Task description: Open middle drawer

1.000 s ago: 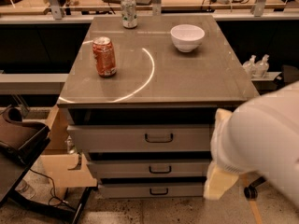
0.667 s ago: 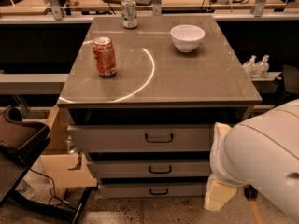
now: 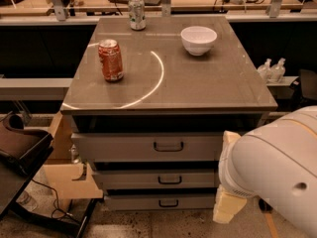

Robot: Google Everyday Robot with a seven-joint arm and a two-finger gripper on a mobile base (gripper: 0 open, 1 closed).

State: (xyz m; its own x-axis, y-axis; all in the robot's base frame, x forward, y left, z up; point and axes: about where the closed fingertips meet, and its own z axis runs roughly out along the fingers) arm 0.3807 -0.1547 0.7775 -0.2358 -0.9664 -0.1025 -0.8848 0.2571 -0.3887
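Observation:
The grey cabinet has three drawers, all closed. The middle drawer (image 3: pixel 129 179) has a wide shallow front with a small dark loop handle (image 3: pixel 170 180) at its centre. The taller top drawer (image 3: pixel 124 147) is above it and the bottom drawer (image 3: pixel 133 202) below it. My gripper (image 3: pixel 229 207) shows as a cream tip under the big white arm (image 3: pixel 277 177) at the lower right, in front of the cabinet's right edge, to the right of the middle drawer's handle and apart from it.
On the cabinet top (image 3: pixel 198 83) stand a red soda can (image 3: pixel 111 60), a green-and-white can (image 3: pixel 136 13) at the back and a white bowl (image 3: pixel 198 39). A dark chair (image 3: pixel 20 148) and a cardboard box (image 3: pixel 64 175) are at the left. Bottles (image 3: pixel 271 69) stand at the right.
My arm has sunk lower in the view and its cream tip has dropped slightly towards the floor. The drawers and the things on top have not moved.

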